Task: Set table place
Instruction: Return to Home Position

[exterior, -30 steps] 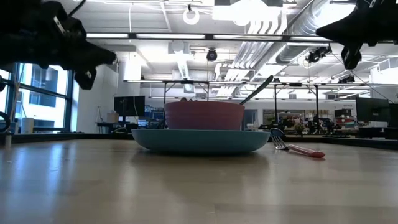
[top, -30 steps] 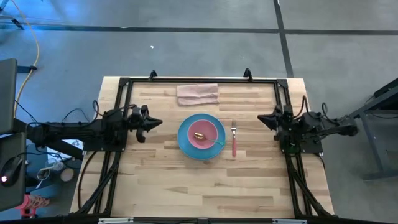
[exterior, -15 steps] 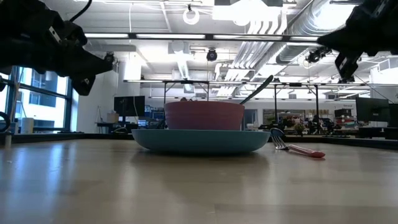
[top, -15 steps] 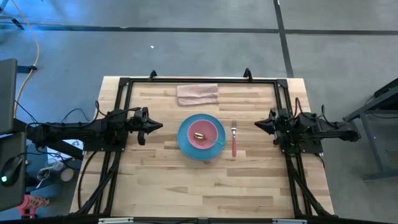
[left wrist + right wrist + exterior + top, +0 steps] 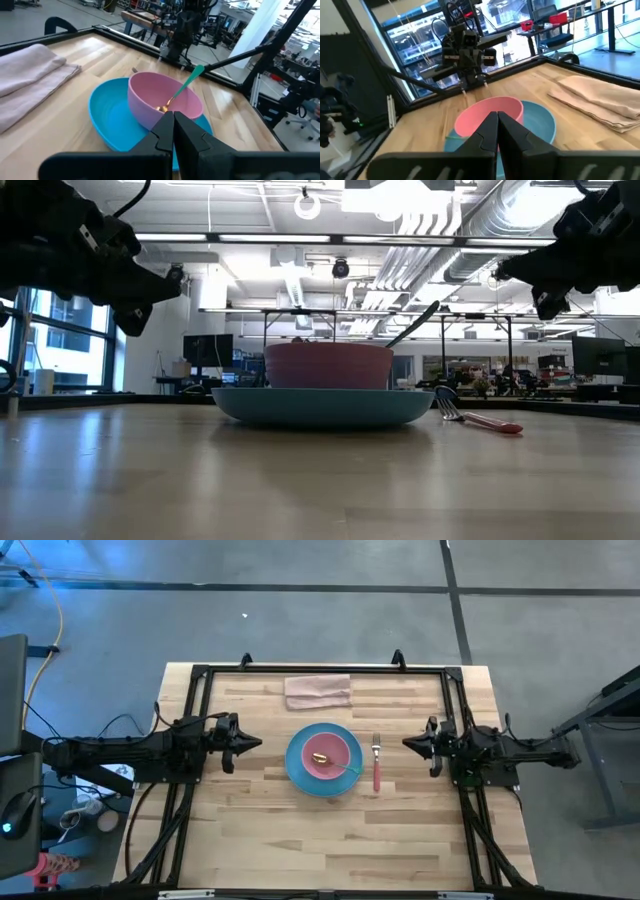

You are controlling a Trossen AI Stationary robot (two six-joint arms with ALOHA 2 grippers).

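In the high view's centre, the plank table (image 5: 300, 840) was set with the blue plate (image 5: 298, 772), the pink bowl (image 5: 330, 752) on it, the spoon (image 5: 345, 768) leaned inside, and the fork (image 5: 376, 765) laid just right of the plate. A folded cloth (image 5: 318, 691) was placed above them. The left gripper (image 5: 255, 741), mid-left, and the right gripper (image 5: 408, 743), mid-right, were held with fingers pressed together. Ceiling ducts (image 5: 450, 220) were shown in the low view.

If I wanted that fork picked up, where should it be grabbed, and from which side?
Probably the pink handle, from straight above. The fork lies flat on the table just right of the plate, so a pinch across the narrow handle fits best. The right pincer is on that side.
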